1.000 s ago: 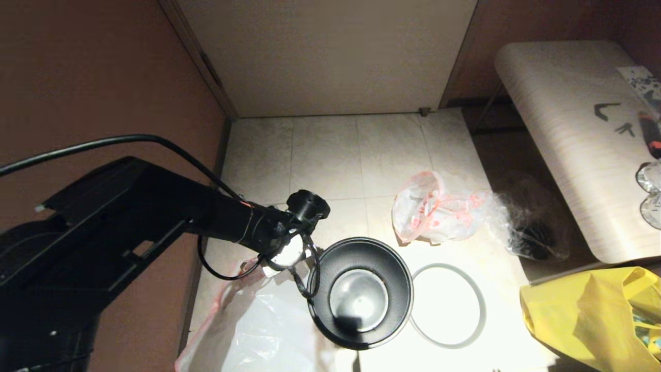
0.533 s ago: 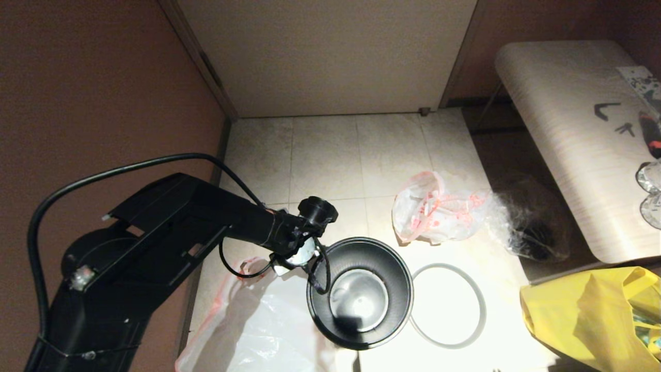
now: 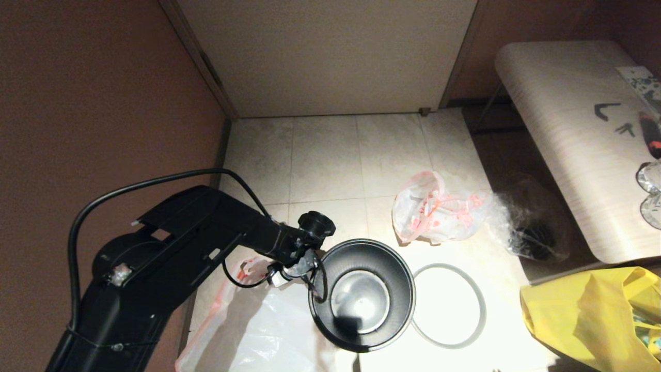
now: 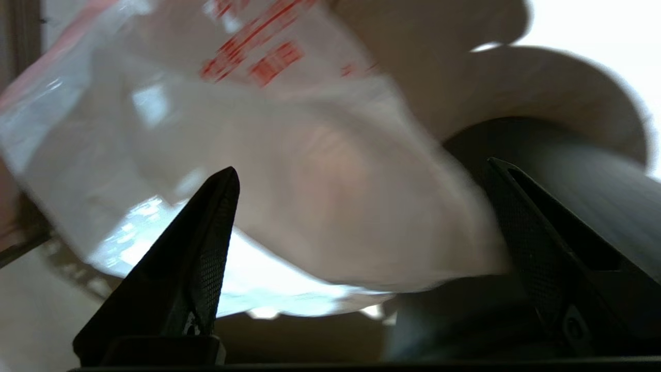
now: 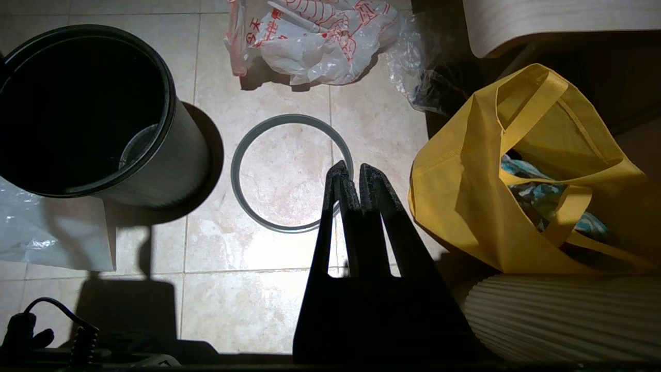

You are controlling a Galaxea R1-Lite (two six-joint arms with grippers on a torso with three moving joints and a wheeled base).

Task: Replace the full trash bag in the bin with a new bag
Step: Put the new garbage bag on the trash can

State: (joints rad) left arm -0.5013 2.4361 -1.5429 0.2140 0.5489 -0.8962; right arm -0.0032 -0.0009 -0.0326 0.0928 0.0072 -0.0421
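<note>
My new bag [image 3: 268, 330] lies flat on the tile floor [image 3: 330, 160], thin, translucent white, smooth, with a pinkish-red edge and some red print near one end. It sits just left of the bin [image 3: 361, 294], a round black bucket, shiny inside, standing bare. The grey hoop [image 3: 448, 305] lies on the floor just right of the bin. The full trash bag [image 3: 434, 212], lumpy with red-printed wrappers, rests farther back. My left gripper [image 4: 361, 258] hangs over the new bag beside the bin's wall, jaws spread wide, its plastic between them. My right gripper [image 5: 351, 178] is pressed closed, parked above the hoop. The new bag's near end runs out of view.
</note>
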